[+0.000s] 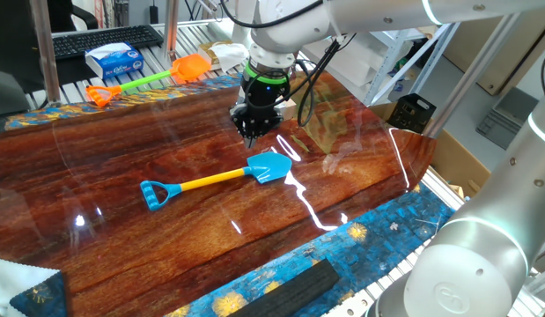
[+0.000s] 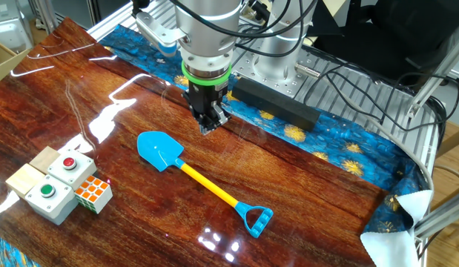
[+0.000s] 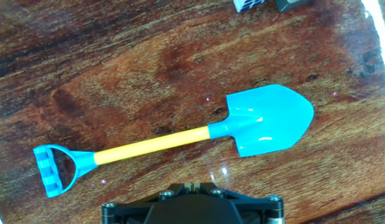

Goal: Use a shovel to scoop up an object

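Note:
The shovel lies flat on the wooden table, with a light-blue blade, a yellow shaft and a blue D-handle. It also shows in the other fixed view and fills the hand view, blade to the right. The Rubik's cube sits on the table beside the button boxes, well away from the blade; the arm hides it in the first fixed view. My gripper hangs pointing down above the table just beyond the blade, touching nothing. Its fingers look closed together and empty.
Two light-grey button boxes, one red and one green button, stand next to the cube. An orange-bladed, green-shafted shovel and a tissue box lie at the far edge. A black bar lies on the blue cloth.

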`<state>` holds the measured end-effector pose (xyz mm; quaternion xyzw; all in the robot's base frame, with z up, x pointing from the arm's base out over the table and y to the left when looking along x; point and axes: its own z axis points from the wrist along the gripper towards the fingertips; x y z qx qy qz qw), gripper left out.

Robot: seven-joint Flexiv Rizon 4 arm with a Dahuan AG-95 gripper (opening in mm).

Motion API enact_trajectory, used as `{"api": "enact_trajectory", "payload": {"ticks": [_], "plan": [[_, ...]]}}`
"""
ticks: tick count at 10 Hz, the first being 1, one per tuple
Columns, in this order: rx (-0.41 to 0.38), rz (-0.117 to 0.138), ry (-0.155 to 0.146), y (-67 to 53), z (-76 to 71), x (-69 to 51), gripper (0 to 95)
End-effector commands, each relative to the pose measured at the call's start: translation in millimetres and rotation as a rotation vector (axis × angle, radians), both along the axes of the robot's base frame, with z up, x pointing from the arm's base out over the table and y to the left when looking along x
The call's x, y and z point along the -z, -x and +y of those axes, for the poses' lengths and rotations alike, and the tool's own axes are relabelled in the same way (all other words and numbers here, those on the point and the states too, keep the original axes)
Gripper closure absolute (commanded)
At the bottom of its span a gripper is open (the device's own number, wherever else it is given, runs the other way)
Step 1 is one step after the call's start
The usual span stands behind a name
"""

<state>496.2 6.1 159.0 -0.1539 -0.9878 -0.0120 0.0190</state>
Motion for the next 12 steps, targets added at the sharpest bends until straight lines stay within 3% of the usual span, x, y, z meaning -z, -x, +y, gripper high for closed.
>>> {"api": "enact_trajectory", "payload": {"ticks": [1, 12], "plan": [[0.001, -0.003, 0.002, 0.4, -0.4, 0.3, 95.0], [0.014, -0.004, 0.001, 0.0, 0.4, 3.1, 95.0]]}}
